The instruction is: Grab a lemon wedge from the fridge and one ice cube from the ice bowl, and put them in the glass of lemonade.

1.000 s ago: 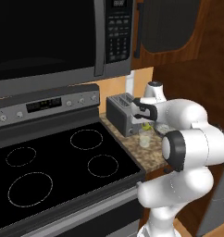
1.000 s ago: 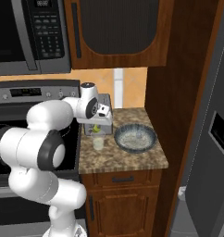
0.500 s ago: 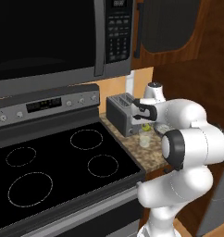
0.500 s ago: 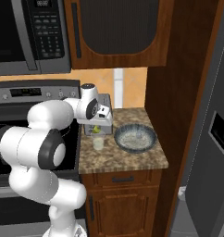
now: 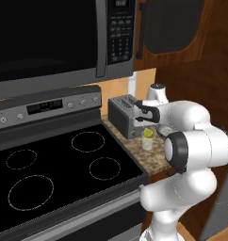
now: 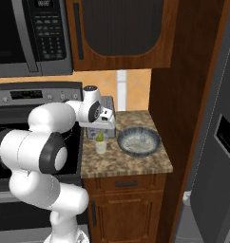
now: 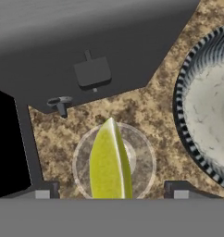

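Note:
My gripper point(image 7: 111, 193) hangs straight over the glass of lemonade point(image 7: 115, 163), its jaws open wide. The yellow-green lemon wedge point(image 7: 109, 164) stands on end between the fingers and touches neither of them, right above the glass's mouth. From the right base camera, the wedge point(image 6: 100, 136) pokes out of the top of the glass point(image 6: 101, 146), directly under the gripper point(image 6: 102, 128). The blue-grey ice bowl point(image 6: 138, 141) sits just right of the glass on the granite counter point(image 6: 131, 163). The grey fridge point(image 6: 215, 142) stands at the far right.
A silver toaster point(image 5: 123, 116) stands right behind the glass, close to the hand. A black cooktop point(image 5: 59, 164) lies to the left under a microwave point(image 5: 54, 37). A wooden cabinet wall point(image 6: 186, 71) bounds the counter on the right.
The jaws have gone from shut on the lemon wedge to wide open. The wedge is let go and now stands at the glass's mouth. The arm has hardly moved.

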Motion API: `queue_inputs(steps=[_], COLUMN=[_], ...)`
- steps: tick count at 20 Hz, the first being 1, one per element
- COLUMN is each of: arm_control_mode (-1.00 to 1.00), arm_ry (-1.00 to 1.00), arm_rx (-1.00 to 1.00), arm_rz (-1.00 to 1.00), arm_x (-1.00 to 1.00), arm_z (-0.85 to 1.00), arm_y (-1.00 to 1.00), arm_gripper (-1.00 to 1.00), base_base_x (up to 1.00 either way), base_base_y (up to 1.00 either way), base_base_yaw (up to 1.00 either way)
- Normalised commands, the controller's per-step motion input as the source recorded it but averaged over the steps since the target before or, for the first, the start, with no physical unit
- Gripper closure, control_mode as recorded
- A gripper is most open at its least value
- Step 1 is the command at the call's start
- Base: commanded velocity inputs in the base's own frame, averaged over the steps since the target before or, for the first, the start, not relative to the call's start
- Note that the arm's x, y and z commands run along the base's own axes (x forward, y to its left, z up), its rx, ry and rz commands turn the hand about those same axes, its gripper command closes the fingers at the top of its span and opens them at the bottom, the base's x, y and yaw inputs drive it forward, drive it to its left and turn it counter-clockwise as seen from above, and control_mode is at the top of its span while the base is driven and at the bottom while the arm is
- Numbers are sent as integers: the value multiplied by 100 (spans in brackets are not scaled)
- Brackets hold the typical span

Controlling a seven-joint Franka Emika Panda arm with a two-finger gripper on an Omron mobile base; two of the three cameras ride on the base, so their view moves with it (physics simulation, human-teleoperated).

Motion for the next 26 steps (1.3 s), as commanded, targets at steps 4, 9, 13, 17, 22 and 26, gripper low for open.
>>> queue_inputs(steps=[4,9,13,17,22,26], arm_control_mode=[-100,-100,-100,-100,-100,-100], arm_ry=[0,-3,-8,-14,-18,0], arm_rx=[0,0,4,8,3,2], arm_rz=[0,0,0,0,0,6], arm_x=[-3,-23,-30,-28,-55,-87], arm_z=[0,0,4,14,8,32], arm_y=[0,-1,-9,-1,0,0], arm_gripper=[-100,-100,-100,-100,-100,-100], base_base_x=[0,0,0,0,0,0], base_base_y=[0,0,0,0,0,0], base_base_yaw=[0,0,0,0,0,0])
